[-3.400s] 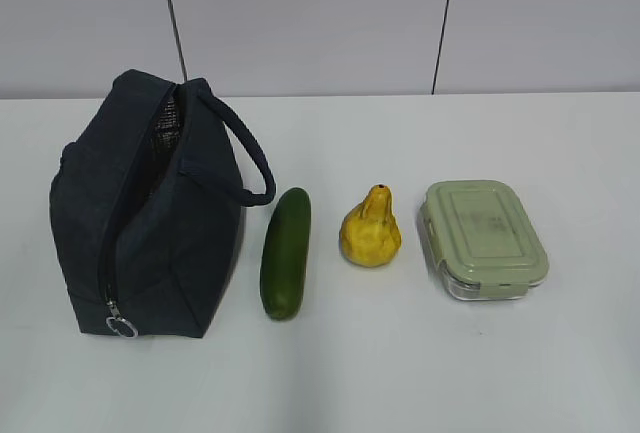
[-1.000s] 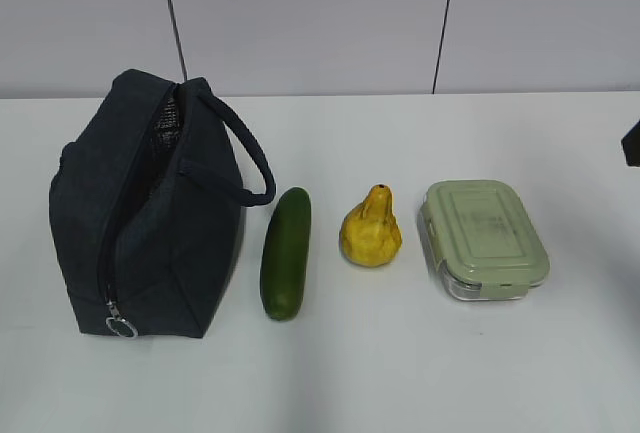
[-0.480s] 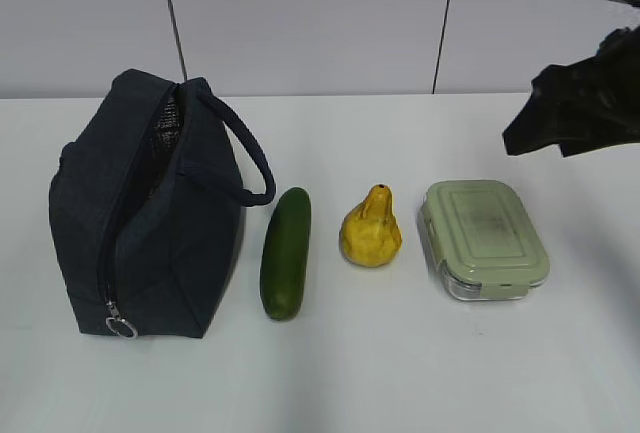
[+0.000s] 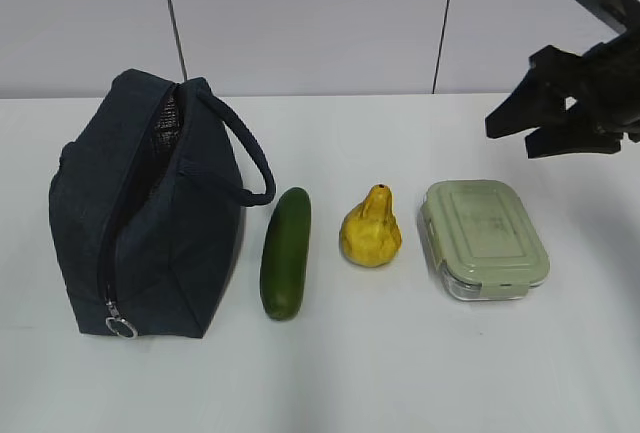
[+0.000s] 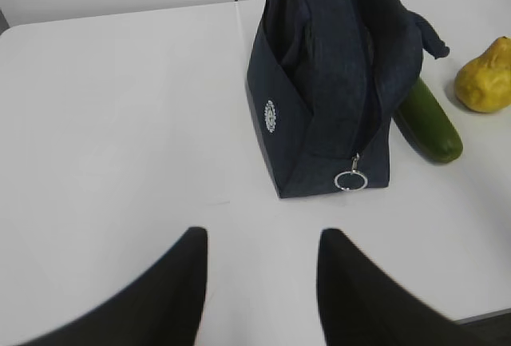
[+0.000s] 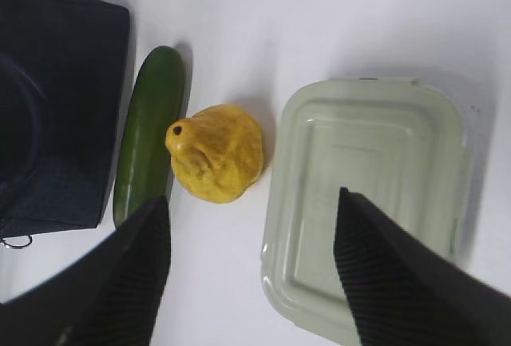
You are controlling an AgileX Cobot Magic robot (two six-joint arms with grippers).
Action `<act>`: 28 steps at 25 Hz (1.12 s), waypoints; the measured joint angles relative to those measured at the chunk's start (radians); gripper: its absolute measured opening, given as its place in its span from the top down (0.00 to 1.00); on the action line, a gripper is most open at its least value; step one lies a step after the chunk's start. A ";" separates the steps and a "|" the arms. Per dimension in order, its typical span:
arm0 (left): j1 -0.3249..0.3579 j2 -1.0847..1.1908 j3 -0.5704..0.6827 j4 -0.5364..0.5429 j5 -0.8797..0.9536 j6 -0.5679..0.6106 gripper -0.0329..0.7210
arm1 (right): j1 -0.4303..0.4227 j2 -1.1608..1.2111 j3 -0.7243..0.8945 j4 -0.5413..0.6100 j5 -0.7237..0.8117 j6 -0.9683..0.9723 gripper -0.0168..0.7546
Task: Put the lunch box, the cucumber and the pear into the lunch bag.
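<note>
I am looking across a white desk (image 4: 330,373) with four things lined up in a row. Farthest left, the lunch bag (image 4: 150,223) is standing upright with its zipper parted along the top, its strap handle (image 4: 245,158) looping out toward the cucumber (image 4: 286,253), which is lying just beside the bag but apart from it. Right of that, the pear (image 4: 371,231) is sitting with a clear gap on both sides, and the lunch box (image 4: 484,239) is resting lid-up near it, not touching.

My left pincer (image 5: 259,282) is hovering high over bare desk in front of the bag's ring-pull end, its jaws standing partly open with nothing between them; open desk is lying all around it.

My right pincer (image 4: 520,123) is hanging above and behind the lunch box, jaws spread wide and empty. In the right wrist view its fingers (image 6: 399,282) are straddling the box's left portion and the pear side, clear of both.
</note>
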 joint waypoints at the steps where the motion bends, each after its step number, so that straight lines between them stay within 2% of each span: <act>1: 0.000 0.000 0.000 0.000 0.000 0.000 0.59 | -0.028 0.002 0.000 0.011 0.012 -0.016 0.32; 5: 0.000 0.000 0.000 0.000 0.000 0.000 0.59 | -0.111 0.004 -0.002 0.021 0.061 -0.047 0.33; 9: 0.000 0.000 0.000 0.000 0.001 0.000 0.59 | -0.164 0.004 -0.002 -0.024 0.101 -0.053 0.33; 19: 0.000 0.000 0.000 0.000 0.001 0.000 0.59 | -0.170 0.004 0.021 -0.061 0.028 -0.060 0.33; 28: 0.000 0.000 0.000 0.000 0.001 0.000 0.59 | -0.170 0.049 0.022 -0.114 0.141 -0.066 0.33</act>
